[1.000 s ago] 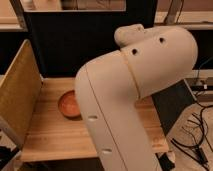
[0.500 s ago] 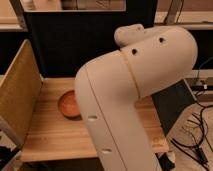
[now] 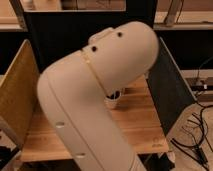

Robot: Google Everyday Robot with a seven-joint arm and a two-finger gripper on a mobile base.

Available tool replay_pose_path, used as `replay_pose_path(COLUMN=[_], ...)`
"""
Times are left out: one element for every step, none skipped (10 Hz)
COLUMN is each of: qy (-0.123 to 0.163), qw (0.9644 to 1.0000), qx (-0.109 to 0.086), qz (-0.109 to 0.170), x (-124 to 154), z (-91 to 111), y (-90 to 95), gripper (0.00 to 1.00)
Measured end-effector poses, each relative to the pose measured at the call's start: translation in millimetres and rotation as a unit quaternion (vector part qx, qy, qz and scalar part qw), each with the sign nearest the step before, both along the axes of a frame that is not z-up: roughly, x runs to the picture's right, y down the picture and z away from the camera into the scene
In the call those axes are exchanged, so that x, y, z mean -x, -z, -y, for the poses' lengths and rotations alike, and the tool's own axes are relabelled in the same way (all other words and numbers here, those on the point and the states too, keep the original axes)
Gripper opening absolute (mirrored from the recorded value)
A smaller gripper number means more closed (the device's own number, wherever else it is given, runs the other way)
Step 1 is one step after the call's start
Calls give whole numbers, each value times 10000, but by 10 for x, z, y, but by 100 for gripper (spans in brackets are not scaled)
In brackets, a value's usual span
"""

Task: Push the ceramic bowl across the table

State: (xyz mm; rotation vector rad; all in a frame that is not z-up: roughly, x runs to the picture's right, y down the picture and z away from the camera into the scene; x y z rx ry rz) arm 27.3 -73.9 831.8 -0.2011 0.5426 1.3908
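Note:
The ceramic bowl is hidden behind my big white arm (image 3: 95,100), which fills the middle of the camera view. The wooden plank table (image 3: 142,127) shows to the right of and below the arm. A small white cup with dark contents (image 3: 112,100) stands on the table just under the arm's elbow. My gripper is out of view, so I cannot place it relative to the bowl.
A yellowish pegboard panel (image 3: 17,95) walls the table's left side. A dark panel (image 3: 167,92) walls its right side, and another dark panel (image 3: 60,35) stands behind. Cables (image 3: 195,137) lie on the floor at the right.
My arm has swung left and across the table. It now covers the orange-brown bowl that showed at the left, and the white cup has come into sight.

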Motion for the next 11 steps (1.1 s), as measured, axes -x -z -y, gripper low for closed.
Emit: replay_pose_path(qy=[318, 516, 575, 529, 293, 52, -103, -176, -187, -174, -164], qw=[9994, 9983, 9977, 9973, 9973, 9968, 9963, 9960, 9959, 9959, 9960], qx=[133, 260, 334, 476, 636, 753, 818, 845, 842, 843, 843], qz=[49, 94, 137, 172, 228, 268, 259, 247, 262, 273, 258], x=[291, 512, 634, 730, 775, 773, 719, 677, 696, 720, 699], z=[-167, -321, -417, -566, -715, -825, -889, -915, -915, -917, -914], y=[-62, -123, -178, -258, -347, -419, -473, -496, -497, -497, -495], gripper=[0, 0, 0, 0, 0, 0, 0, 0, 0, 0, 0])
